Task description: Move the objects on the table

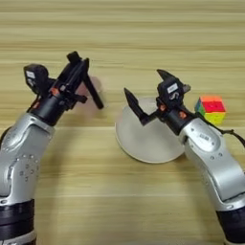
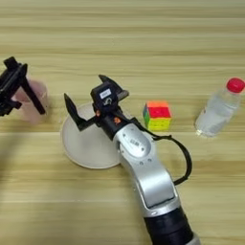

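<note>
R gripper [image 2: 88, 103] hangs over the plate [image 2: 83, 148], jaws wide apart, nothing held; cube [image 2: 158, 115] sits just right of the plate, bottle [image 2: 217, 109] well right. L gripper [image 1: 83, 79] looks open beside the pink cup [image 2: 32, 103] w/ a black bar across it, its own jaw or the marker, can't tell. Likely step is moving the cup: lift it straight, keep it upright, clear the plate rim before setting down.
</note>
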{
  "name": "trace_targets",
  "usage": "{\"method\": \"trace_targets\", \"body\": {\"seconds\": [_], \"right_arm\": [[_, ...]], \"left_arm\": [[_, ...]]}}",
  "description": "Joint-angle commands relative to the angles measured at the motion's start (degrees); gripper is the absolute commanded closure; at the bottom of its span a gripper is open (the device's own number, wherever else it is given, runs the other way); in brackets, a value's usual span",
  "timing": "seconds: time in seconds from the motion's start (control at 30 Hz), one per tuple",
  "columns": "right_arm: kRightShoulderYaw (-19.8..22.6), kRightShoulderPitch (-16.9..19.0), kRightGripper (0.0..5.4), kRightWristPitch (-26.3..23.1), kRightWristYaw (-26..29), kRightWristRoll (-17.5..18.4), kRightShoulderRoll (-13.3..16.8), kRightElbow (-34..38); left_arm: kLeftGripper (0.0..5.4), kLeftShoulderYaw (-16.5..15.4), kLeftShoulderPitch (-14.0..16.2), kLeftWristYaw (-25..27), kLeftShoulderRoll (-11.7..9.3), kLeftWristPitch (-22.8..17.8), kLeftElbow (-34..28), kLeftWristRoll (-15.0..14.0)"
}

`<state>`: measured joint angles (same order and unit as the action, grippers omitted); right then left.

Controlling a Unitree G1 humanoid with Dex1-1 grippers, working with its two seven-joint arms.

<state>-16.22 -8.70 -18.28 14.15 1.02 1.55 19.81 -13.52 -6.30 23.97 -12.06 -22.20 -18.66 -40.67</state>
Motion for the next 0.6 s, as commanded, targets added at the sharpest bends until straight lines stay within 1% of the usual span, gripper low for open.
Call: {"method": "trace_targets", "body": {"seconds": [0.03, 0.13, 0.27, 0.33, 0.5, 0.6], "right_arm": [[0.9, -1.0, 0.0, -0.2, -0.3, 0.6, -0.3, -0.5], [1.1, -1.1, 0.0, -0.1, -0.4, 0.8, -0.5, -0.7], [1.4, -1.3, 0.0, -0.1, -0.5, 0.9, -0.7, -1.0], [1.7, -1.3, 0.0, -0.2, -0.4, 1.1, -0.8, -1.0], [2.1, -1.7, 0.0, -0.3, -0.4, 1.9, -1.2, -1.6], [2.4, -2.1, 0.0, -0.3, -0.5, 2.1, -1.6, -2.0]], "left_arm": [[4.43, -2.7, 1.6, -0.4, -2.8, -1.6, -0.7, -1.0], [4.43, -3.2, 2.3, -0.7, -3.8, -2.8, -1.1, -1.4], [4.43, -3.1, 3.1, -0.8, -3.9, -3.5, -1.2, -1.0], [4.43, -3.7, 3.8, -0.7, -4.2, -3.3, -1.1, -0.9], [4.43, -6.1, 5.4, -1.4, -5.7, -3.5, -1.2, -0.8], [4.43, -7.3, 6.2, -1.8, -6.4, -3.4, 0.8, -0.2]]}}
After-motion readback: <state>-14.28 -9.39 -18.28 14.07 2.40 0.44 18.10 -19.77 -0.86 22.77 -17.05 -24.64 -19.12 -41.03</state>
